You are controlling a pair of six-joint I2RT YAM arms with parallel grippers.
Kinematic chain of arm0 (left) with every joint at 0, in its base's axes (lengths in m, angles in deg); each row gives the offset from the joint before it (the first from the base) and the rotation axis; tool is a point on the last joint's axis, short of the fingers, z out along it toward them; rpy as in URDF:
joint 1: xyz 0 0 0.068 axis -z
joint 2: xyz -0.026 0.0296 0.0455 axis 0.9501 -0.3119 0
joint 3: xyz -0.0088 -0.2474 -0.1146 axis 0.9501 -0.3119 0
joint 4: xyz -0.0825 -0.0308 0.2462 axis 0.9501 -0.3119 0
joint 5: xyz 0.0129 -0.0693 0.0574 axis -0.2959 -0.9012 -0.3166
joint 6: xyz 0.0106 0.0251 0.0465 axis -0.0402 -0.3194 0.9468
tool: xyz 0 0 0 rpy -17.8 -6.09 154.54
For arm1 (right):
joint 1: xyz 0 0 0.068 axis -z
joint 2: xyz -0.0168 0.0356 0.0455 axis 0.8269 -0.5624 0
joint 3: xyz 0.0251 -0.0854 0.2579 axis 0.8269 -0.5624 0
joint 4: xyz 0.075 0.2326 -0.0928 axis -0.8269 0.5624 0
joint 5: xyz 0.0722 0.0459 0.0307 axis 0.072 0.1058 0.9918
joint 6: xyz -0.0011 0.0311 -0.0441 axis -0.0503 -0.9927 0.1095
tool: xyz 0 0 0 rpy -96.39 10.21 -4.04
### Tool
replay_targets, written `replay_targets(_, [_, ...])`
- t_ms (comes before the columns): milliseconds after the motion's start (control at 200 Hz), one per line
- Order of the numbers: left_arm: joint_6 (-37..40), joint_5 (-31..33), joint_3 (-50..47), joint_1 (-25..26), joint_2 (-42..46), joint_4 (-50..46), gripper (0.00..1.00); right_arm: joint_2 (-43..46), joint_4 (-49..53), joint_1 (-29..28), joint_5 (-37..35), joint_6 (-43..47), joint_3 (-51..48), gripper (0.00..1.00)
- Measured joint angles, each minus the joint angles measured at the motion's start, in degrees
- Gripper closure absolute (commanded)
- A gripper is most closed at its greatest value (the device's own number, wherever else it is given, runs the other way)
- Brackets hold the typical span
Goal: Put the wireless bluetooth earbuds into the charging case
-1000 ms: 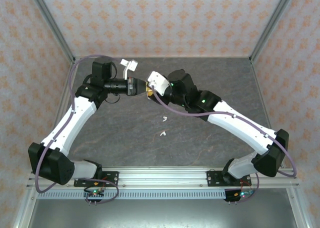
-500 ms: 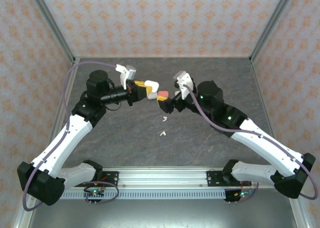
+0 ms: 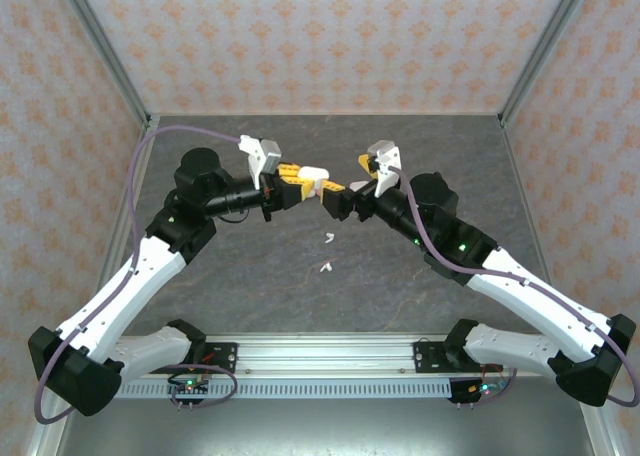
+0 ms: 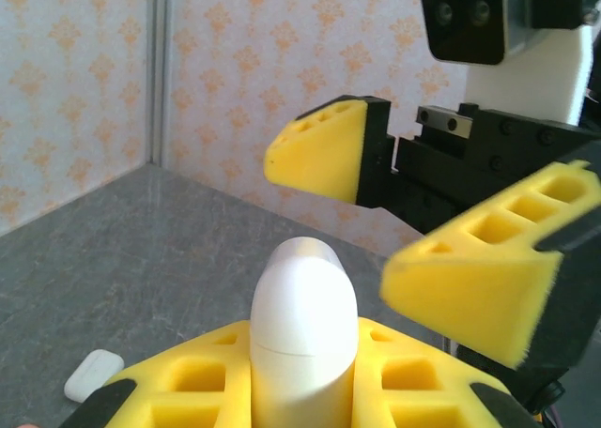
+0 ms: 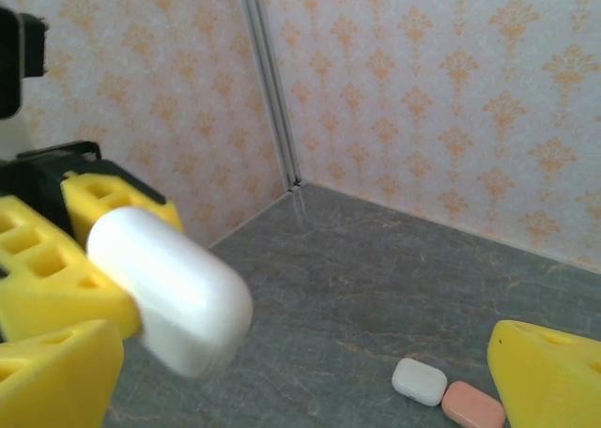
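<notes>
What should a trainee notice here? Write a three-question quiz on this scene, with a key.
1. True or false: the left claw is shut on a white case.
2. The right claw is: A) open, B) shut on an earbud, C) shut on a pink case.
3. How many earbuds lie on the table between the arms in the top view?

Key: 1 true; 2 A; 3 two.
</notes>
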Motion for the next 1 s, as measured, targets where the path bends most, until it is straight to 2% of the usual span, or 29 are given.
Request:
replay_targets(310, [0.85, 1.84, -0.07, 1.18, 0.0, 0.02, 1.0, -1.38, 1.88, 0.22, -3.1, 1.29, 1.97, 0.01])
replay_targets(801, [2.43, 2.86, -0.22, 2.51, -0.81, 0.02, 1.0, -4.39, 6.93, 5.77, -1.84, -2.08, 6.8, 0.01])
replay_targets(1001, [5.01, 7.39, -2.03, 2.51, -0.87, -0.31, 1.0, -4.2, 11.76, 7.3, -1.49, -3.61, 8.92, 0.01])
